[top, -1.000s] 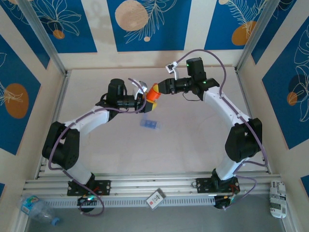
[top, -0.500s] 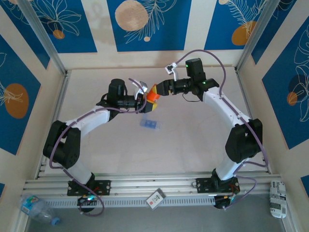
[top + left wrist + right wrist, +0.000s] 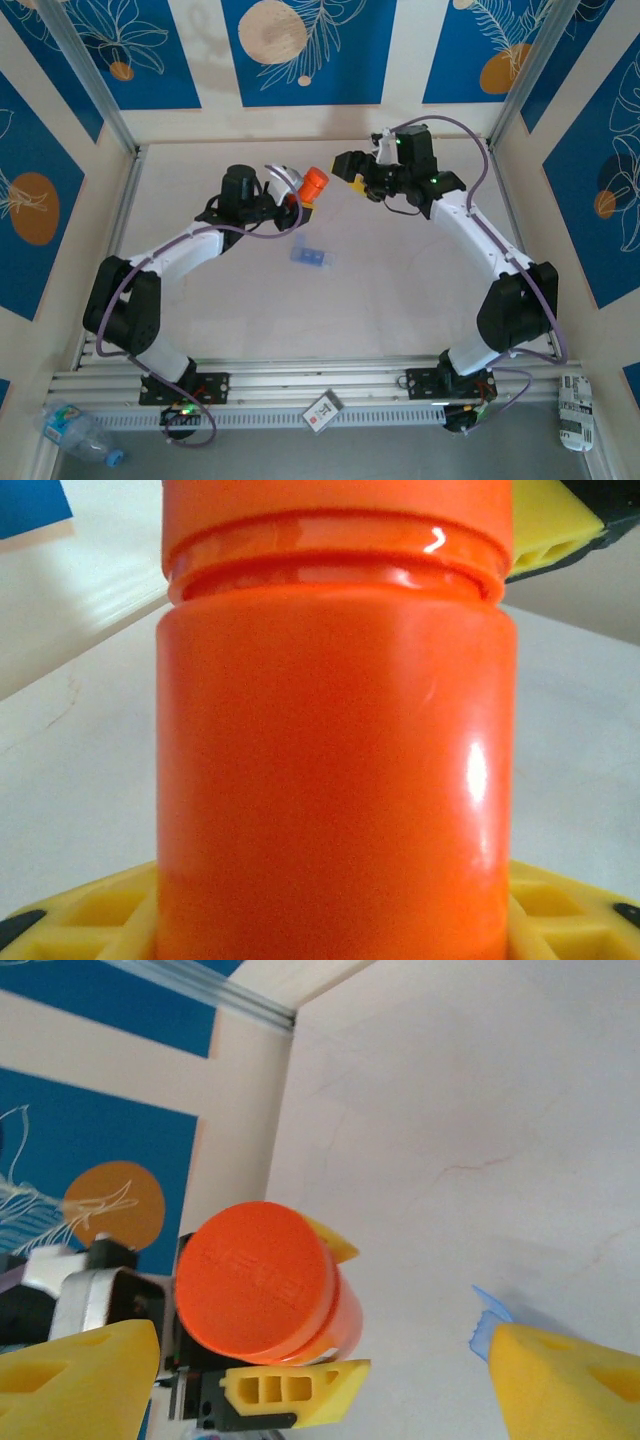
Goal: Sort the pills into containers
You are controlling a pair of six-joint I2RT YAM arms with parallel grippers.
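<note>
Left side first: your left fingers (image 3: 572, 916) are closed on the bottle (image 3: 314, 184), spread just to its width, with one yellow finger on each side of the lower body in the left wrist view. The bottle is orange with its cap (image 3: 254, 1278) on. In the top view it is tilted, cap end pointing toward the right arm, and it looks lifted clear of the worktop (image 3: 400, 290). The box (image 3: 311, 257) is small and translucent blue. It lies flat on the worktop just on the near side of the bottle, between the two arms, and neither set of fingers touches it. You can't tell from here whether its compartments are open or what is in them. In the right wrist view one blue corner of it shows beside the right-hand finger. Your right fingers (image 3: 76, 1380) are spread wide and hold nothing. In the top view they sit just right of the cap with a gap between. In the right wrist view the cap faces the camera beyond the two yellow tips, with no contact.
</note>
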